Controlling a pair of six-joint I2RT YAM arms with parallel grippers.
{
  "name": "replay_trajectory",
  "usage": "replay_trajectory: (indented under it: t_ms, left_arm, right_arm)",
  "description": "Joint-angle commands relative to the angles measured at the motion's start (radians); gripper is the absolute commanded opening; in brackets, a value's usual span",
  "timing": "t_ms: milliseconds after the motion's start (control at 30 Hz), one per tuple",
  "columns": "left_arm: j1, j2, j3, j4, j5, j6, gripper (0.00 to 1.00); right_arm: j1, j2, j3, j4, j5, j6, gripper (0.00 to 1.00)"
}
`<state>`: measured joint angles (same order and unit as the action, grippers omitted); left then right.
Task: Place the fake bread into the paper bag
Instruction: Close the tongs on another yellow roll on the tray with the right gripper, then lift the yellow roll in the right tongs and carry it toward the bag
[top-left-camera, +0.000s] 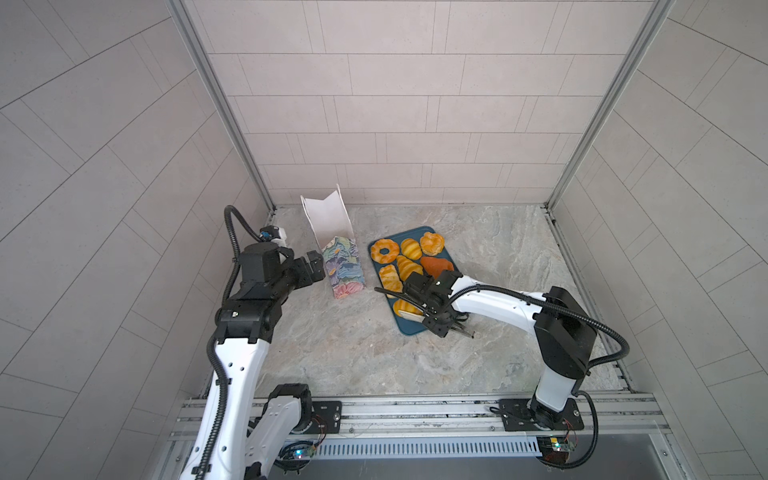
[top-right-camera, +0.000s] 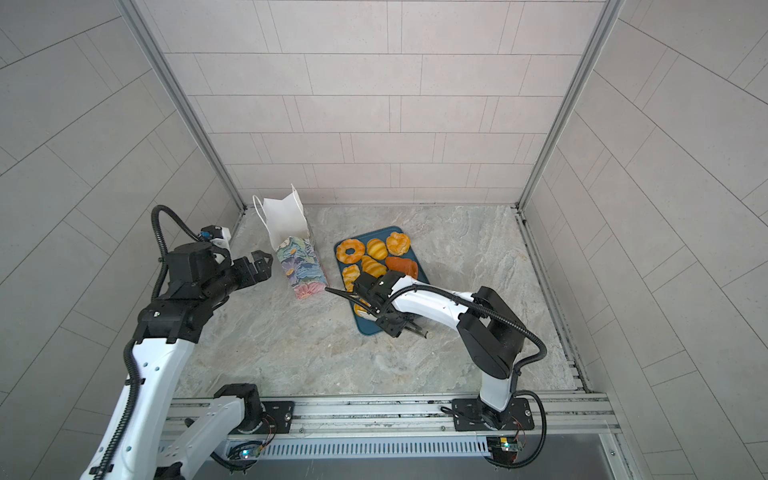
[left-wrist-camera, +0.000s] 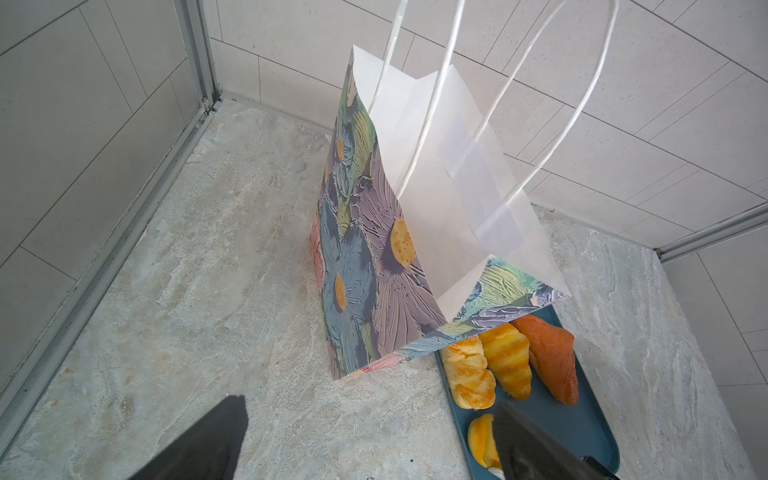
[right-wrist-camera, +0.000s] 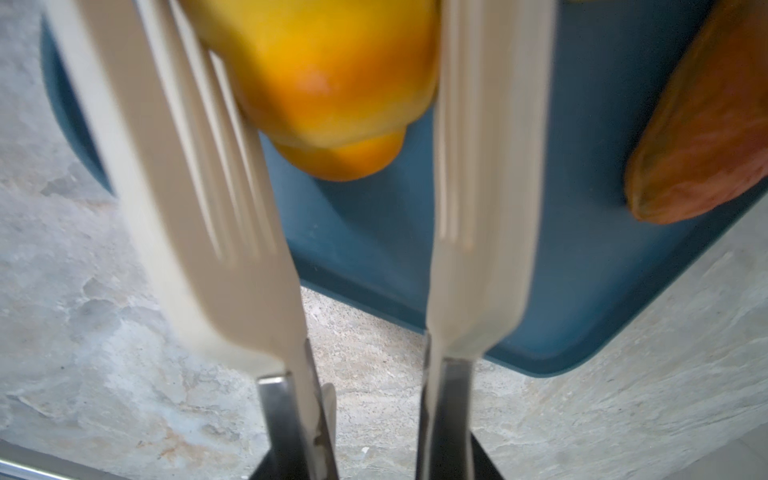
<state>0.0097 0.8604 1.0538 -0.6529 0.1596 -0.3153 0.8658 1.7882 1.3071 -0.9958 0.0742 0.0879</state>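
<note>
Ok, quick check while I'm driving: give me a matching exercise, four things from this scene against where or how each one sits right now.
Things:
1. paper bag
2. tongs
3. left gripper
4. ring-shaped bread

States:
A. open, holding nothing, beside the bag
B. at the far left corner of the tray
C. standing, mouth open, left of the tray
D. held by the right gripper, blades either side of a yellow bread

Pairs: 1-C; 2-D; 3-A; 4-B
</note>
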Motion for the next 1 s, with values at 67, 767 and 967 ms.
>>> replay_trajectory:
  t_ms: [67, 767, 967]
  left_arm:
    - [-0.004, -0.021, -0.004, -0.019, -0.024, 0.026, 1.0]
    - [-0.004, -0.005, 0.023, 0.0, -0.045, 0.016, 1.0]
    - [-0.004, 0.0, 0.027, 0.009, -0.043, 0.016, 1.0]
  right_arm:
    - [-0.01, -0.018, 0.022, -0.056, -0.02, -0.006, 0.33]
    - [-0.051, -0.208, -0.025, 0.012, -0.153, 0.003, 0.27]
    - [-0.05, -0.252, 0.02, 0.014, -0.186, 0.018, 0.27]
